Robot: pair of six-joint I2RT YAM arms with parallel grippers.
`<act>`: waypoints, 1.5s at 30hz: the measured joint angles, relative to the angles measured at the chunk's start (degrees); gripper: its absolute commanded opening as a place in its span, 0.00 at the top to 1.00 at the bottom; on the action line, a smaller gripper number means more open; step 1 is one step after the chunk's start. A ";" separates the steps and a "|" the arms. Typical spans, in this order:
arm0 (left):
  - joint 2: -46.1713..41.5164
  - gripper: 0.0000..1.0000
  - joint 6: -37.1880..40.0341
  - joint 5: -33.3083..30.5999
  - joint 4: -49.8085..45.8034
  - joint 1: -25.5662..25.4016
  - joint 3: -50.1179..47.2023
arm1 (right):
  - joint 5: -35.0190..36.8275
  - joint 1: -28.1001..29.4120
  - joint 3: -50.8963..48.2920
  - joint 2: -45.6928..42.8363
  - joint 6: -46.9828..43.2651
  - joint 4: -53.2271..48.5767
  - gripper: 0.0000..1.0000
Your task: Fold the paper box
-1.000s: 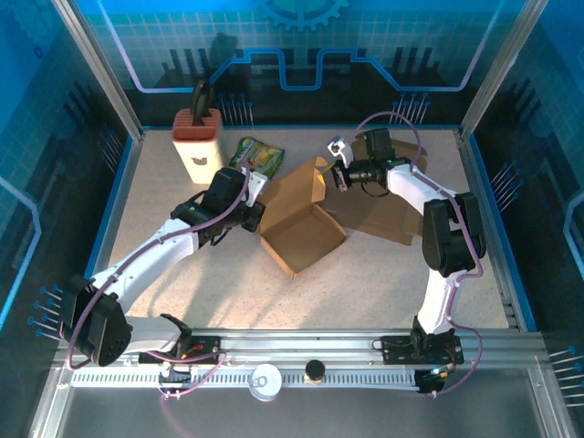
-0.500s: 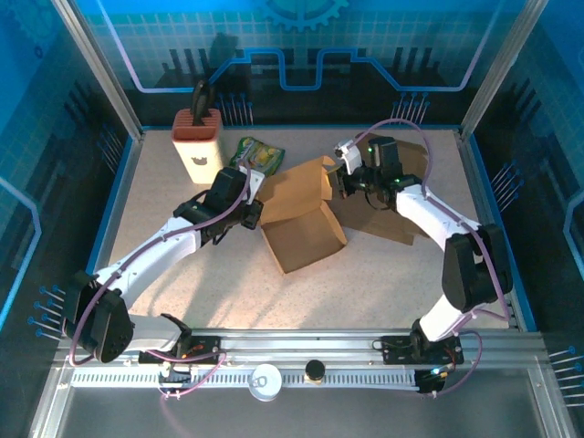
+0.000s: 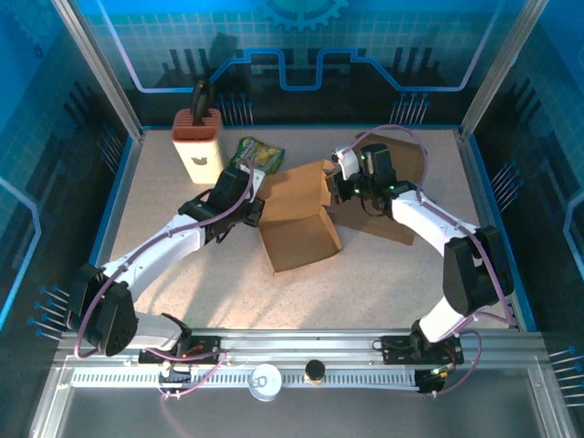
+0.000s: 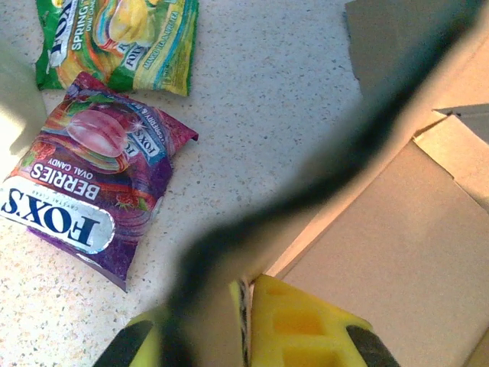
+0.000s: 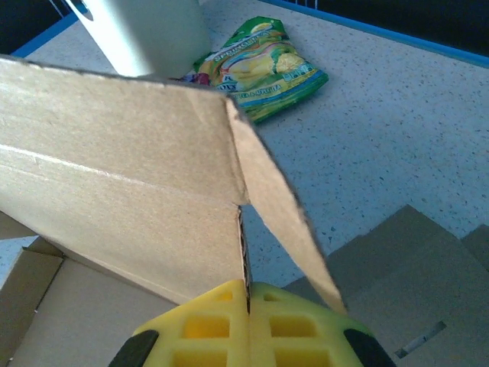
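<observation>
The top camera hangs above and behind me, looking down on the whole table [image 3: 383, 274]. My left wrist camera faces almost straight down, very close, with my yellow fingers [image 4: 298, 325] at the bottom edge. My right wrist camera looks forward and low. All three share the box [image 3: 301, 228] and the green bag [image 3: 259, 153].

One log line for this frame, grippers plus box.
left gripper: shut on paper box wall | right gripper: shut on its raised flap | paper box: top open | beside: Fox's candy bag
</observation>
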 measured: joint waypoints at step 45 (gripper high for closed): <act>-5.55 1.00 -16.41 -9.01 48.09 -2.54 -31.10 | 39.98 21.22 -35.36 7.17 14.99 81.29 1.00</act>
